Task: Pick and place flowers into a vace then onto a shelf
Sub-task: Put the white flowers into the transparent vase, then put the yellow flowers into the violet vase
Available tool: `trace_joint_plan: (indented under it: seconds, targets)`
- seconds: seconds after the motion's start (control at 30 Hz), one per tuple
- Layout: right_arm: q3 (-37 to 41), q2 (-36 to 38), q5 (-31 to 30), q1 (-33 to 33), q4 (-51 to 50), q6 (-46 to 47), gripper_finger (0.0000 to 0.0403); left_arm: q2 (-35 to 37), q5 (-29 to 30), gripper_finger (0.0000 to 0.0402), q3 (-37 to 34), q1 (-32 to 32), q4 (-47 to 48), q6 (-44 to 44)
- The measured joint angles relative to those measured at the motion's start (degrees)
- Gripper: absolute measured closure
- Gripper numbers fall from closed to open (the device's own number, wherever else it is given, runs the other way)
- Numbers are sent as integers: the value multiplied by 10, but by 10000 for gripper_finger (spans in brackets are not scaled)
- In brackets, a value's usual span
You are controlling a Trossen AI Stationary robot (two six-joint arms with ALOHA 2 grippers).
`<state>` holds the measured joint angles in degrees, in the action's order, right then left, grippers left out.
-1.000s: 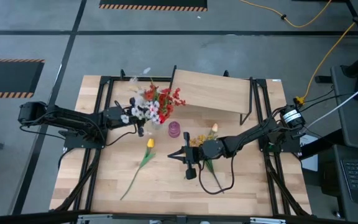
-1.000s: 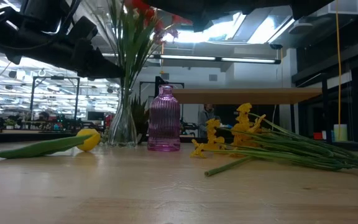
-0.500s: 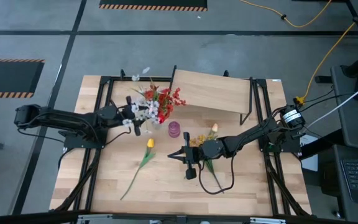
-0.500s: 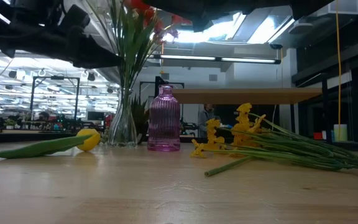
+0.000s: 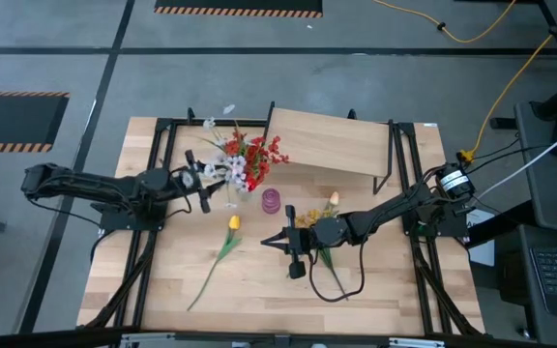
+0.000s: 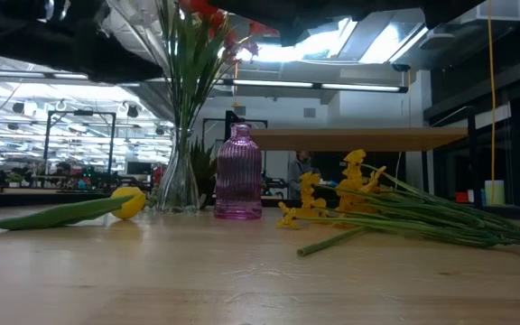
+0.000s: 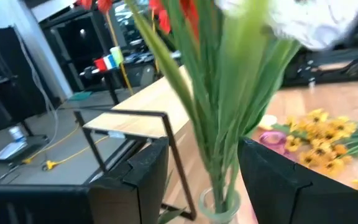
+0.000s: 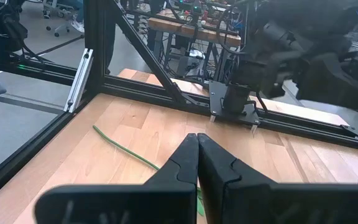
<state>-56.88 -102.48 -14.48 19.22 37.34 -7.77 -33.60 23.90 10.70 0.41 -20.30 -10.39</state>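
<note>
Red-topped flowers (image 5: 245, 159) stand between left fingers (image 7: 143, 180) partly open; right fingers (image 8: 185, 163) pressed together.

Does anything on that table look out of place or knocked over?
Nothing is knocked over: the clear vase of flowers and the pink bottle stand upright. But a yellow tulip and a bunch of yellow flowers lie flat on the tabletop, not in any vase.

Bare tabletop (image 5: 259, 280) toward the front; flowers (image 5: 245, 159), pink vase (image 5: 272, 200), shelf (image 5: 332, 140) crowding the rear.
</note>
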Motion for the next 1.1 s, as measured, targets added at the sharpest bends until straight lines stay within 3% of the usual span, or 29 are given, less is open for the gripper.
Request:
trace_joint_plan:
  seconds: [0.43, 0.67, 0.9, 1.1]
  targets:
    - [0, 2, -20, 0, 1, 4, 397, 45, 32, 239, 0, -95, 78, 22]
    - [0, 16, -20, 0, -12, 16, 397, 40, 30, 297, 0, -178, 85, 47]
    - [0, 33, -20, 5, -65, 15, 397, -16, 64, 391, 1, -256, 85, 122]
    - [0, 34, -33, 5, -110, 51, 397, -108, 125, 399, 10, -298, 80, 204]
